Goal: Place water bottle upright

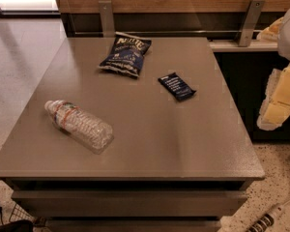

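The water bottle [79,124] lies on its side on the grey table [174,144], near the front left. It is clear and ribbed, and its white cap points to the far left with the red-and-white band just behind it. My gripper [279,100] shows as a white and yellow shape at the right edge of the view, beyond the table's right side and far from the bottle. Nothing is in it that I can see.
A dark blue chip bag [126,54] lies at the back middle of the table. A small dark blue bar wrapper [177,86] lies right of centre. A wooden wall panel with metal brackets [106,17] runs behind the table.
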Controlling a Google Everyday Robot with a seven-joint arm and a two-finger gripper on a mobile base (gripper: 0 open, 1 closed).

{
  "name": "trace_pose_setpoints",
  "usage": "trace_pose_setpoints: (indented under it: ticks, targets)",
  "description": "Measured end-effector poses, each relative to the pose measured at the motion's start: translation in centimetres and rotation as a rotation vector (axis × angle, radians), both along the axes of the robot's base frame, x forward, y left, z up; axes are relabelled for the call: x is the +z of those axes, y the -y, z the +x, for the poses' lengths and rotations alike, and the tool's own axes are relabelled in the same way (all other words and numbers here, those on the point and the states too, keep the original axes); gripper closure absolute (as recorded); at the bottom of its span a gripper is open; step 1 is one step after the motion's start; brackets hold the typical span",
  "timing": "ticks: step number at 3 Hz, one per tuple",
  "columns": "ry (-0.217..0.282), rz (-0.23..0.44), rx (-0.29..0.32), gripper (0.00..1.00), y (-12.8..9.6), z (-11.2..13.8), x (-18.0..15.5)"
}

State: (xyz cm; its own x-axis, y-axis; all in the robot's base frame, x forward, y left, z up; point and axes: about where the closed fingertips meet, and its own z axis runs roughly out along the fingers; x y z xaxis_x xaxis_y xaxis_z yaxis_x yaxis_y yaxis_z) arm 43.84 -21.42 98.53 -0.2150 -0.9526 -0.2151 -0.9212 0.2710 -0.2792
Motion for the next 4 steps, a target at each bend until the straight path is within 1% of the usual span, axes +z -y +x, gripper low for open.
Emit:
trace_pose_setpoints:
  ticks: [1, 2, 3, 4]
  targets:
    - [0.015, 0.010, 0.013, 0.00, -0.5, 0.8, 0.3]
    - [-0.006, 0.086, 0.009, 0.00, -2.4, 3.3, 0.0]
    - [-0.092, 0.225, -0.045, 0.00, -6.2, 6.7, -1.3]
    - [-0.181, 0.291, -0.133, 0.00, -12.0, 9.4, -1.8]
